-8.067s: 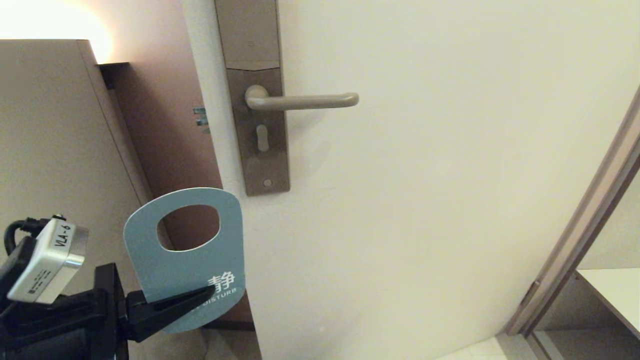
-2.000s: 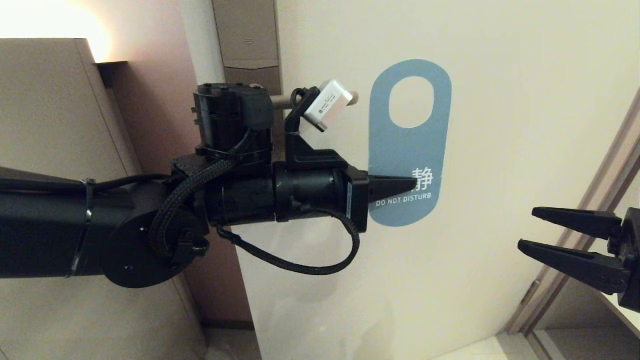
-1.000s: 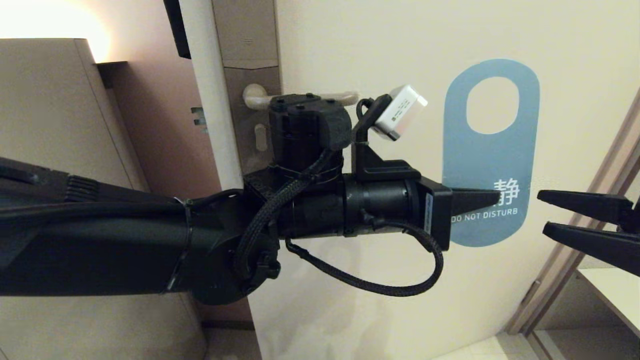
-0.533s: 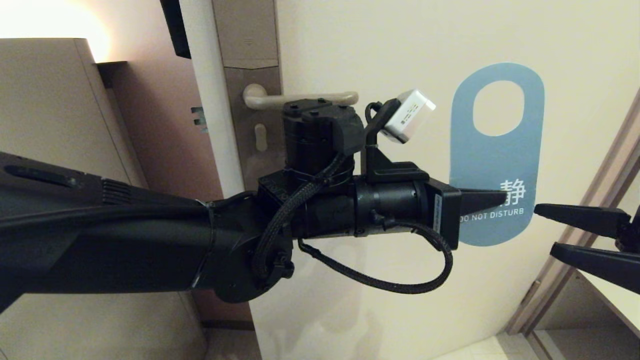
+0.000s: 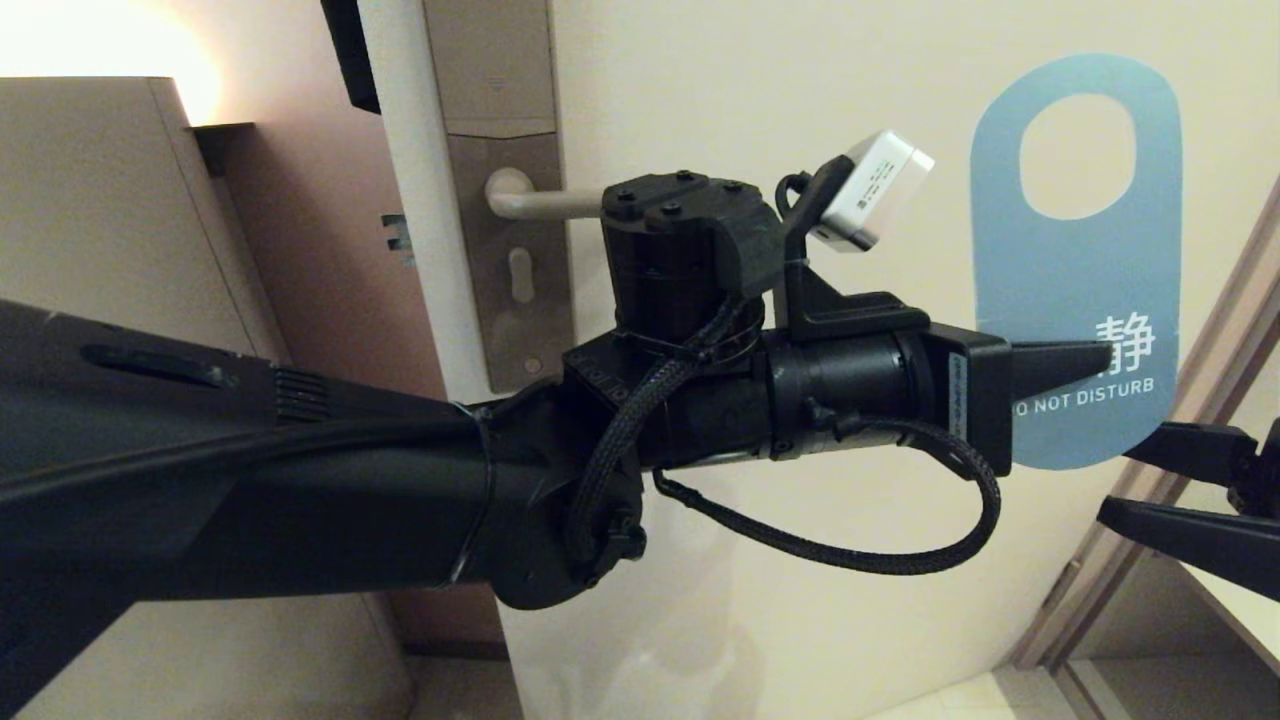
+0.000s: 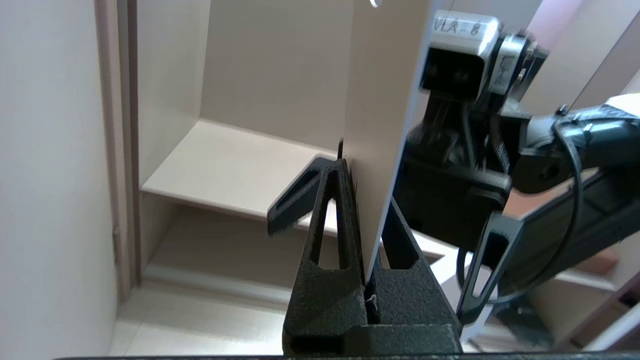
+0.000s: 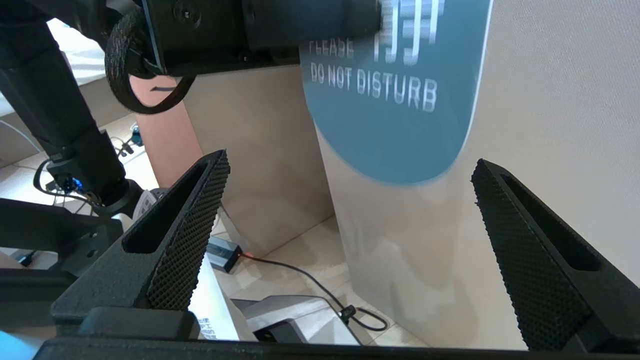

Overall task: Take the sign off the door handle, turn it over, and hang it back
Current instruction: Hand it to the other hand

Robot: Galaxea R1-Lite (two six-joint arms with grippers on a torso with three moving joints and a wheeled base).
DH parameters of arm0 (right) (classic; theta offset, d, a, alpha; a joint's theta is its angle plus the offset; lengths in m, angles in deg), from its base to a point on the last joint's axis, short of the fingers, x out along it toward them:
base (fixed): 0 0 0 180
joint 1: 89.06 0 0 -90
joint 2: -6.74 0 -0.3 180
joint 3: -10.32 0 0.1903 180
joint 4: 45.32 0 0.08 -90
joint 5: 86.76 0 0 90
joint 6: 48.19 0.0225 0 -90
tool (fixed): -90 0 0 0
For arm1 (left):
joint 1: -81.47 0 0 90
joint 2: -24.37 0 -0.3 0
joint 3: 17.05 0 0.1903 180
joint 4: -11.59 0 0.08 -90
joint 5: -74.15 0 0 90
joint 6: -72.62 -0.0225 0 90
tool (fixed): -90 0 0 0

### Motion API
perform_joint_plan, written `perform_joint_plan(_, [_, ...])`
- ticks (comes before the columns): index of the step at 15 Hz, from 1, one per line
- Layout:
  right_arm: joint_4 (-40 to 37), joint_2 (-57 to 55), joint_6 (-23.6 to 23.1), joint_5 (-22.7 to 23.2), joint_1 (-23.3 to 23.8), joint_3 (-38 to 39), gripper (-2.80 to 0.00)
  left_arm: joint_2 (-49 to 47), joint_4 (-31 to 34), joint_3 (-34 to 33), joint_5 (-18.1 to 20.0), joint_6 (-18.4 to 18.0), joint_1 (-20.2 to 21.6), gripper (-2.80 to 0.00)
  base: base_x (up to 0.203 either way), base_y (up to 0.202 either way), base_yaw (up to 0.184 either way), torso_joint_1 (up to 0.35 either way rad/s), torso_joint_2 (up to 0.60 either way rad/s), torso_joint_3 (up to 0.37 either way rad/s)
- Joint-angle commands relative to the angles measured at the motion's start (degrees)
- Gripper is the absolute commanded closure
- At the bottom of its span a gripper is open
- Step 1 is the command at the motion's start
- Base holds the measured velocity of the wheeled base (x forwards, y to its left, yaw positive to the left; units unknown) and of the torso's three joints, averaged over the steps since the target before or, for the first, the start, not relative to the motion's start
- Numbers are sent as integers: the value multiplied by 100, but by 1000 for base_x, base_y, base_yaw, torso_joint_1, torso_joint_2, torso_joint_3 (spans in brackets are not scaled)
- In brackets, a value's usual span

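Matt blue card sign [image 5: 1075,290], brushed-metal door handle [image 5: 530,203], knurled black plastic fingers [image 7: 185,235]

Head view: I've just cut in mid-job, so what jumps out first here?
The blue sign, "DO NOT DISTURB" side facing the camera, is held upright in front of the door at the right, off the handle. The left gripper is shut on its lower part, its black arm crossing the whole picture. The right gripper waits open just below the sign's bottom edge, at the right margin.
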State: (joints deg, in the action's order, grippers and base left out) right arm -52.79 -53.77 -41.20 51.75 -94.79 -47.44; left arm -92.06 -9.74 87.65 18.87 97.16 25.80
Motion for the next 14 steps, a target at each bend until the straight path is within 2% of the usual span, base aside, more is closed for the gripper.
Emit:
perform_joint_plan(1, [10, 65, -3, 23, -3, 43, -280, -43, -146, -92, 17, 60, -39, 0, 0, 0, 0, 0, 0, 0])
perform_joint_plan(6, [10, 101, -5, 17, 2, 82, -280, 245, -284, -726, 35, 47, -40, 0, 0, 0, 0, 0, 0, 0])
perform_joint_plan(14, [10, 93, -5, 16, 2, 161, -280, 216, -294, -794, 35, 87, -137, 0, 0, 0, 0, 0, 0, 0])
